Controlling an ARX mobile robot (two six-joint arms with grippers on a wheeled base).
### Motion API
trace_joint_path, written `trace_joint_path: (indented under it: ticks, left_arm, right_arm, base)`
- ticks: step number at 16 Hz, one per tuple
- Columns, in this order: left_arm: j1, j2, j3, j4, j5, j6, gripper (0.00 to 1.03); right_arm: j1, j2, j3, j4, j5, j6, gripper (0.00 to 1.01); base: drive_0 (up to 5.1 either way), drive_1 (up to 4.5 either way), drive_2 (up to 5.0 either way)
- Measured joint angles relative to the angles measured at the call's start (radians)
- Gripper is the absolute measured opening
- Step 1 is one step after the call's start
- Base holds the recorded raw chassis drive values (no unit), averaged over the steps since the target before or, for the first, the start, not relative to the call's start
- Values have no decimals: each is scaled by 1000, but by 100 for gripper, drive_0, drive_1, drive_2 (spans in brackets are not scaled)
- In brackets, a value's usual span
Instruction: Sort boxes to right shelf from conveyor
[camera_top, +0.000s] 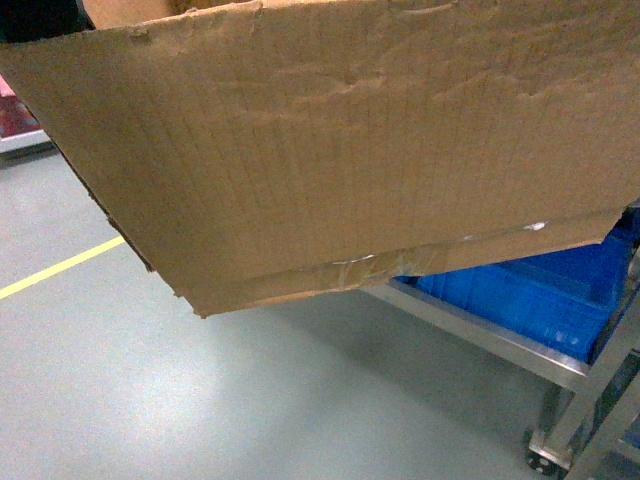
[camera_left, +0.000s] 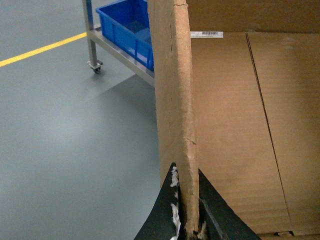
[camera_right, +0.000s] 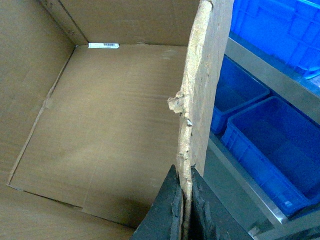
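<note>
A large brown cardboard box (camera_top: 330, 150) hangs tilted in the air and fills the upper head view, with clear tape (camera_top: 350, 270) along its bottom seam. My left gripper (camera_left: 186, 170) is shut on the box's left side wall (camera_left: 175, 75). My right gripper (camera_right: 183, 170) is shut on the ragged right side wall (camera_right: 202, 90). The box's inside (camera_right: 110, 110) is bare except for a white label (camera_right: 104, 45). The conveyor is out of view. A steel rack (camera_top: 480, 330) stands low on the right; I cannot tell whether it is the right shelf.
Blue plastic crates (camera_top: 530, 290) (camera_right: 270, 135) sit in the steel rack, close beside and below the box. The rack rolls on casters (camera_top: 545, 455) (camera_left: 95, 66). Grey floor with a yellow line (camera_top: 60, 268) spreads to the left.
</note>
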Motion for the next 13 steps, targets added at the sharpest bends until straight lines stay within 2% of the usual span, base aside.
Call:
trace_joint_path:
  ticks: [1, 7, 13]
  left_arm:
    - [0, 0, 0, 0, 0, 0, 2]
    - [-2, -2, 0, 0, -1, 0, 2]
    - [1, 4, 0, -2, 2, 0, 2]
  right_arm:
    - [0, 0, 0, 0, 0, 0, 2]
    - [0, -2, 0, 1, 0, 0, 2]
    - [0, 6, 0, 0, 0, 0, 2]
  base:
    - [-129, -129, -129]
    - [-144, 278, -566]
    - [-146, -128, -164]
